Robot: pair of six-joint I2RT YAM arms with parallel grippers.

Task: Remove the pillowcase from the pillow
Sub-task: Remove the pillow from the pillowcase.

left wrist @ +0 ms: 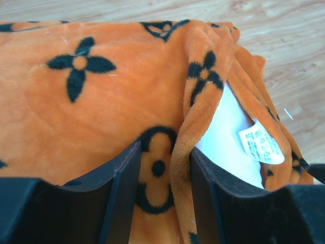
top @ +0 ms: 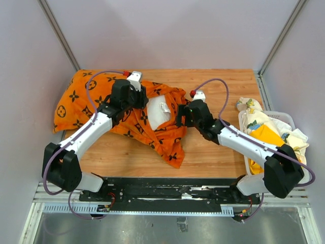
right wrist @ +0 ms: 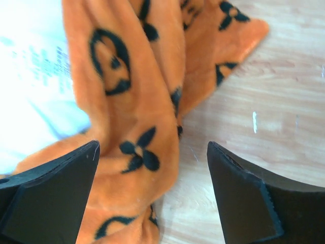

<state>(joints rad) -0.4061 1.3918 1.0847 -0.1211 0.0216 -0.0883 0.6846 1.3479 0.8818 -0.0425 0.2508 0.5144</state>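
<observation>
Wooden table bears pillow, its tag unreadable; left pincer is part open around a fold of the pillowcase, right pincer gapes.

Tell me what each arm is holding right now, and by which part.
The left gripper is part open, not yet holding the pillowcase, around the folded hem at its opening, beside the exposed pillow. The right gripper is open over the fabric, holding nothing.

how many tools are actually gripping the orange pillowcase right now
0. The left tool is part open around a fold of the pillowcase beside the exposed pillow. The right tool is open over the pillowcase's right edge, gripping nothing.
</observation>
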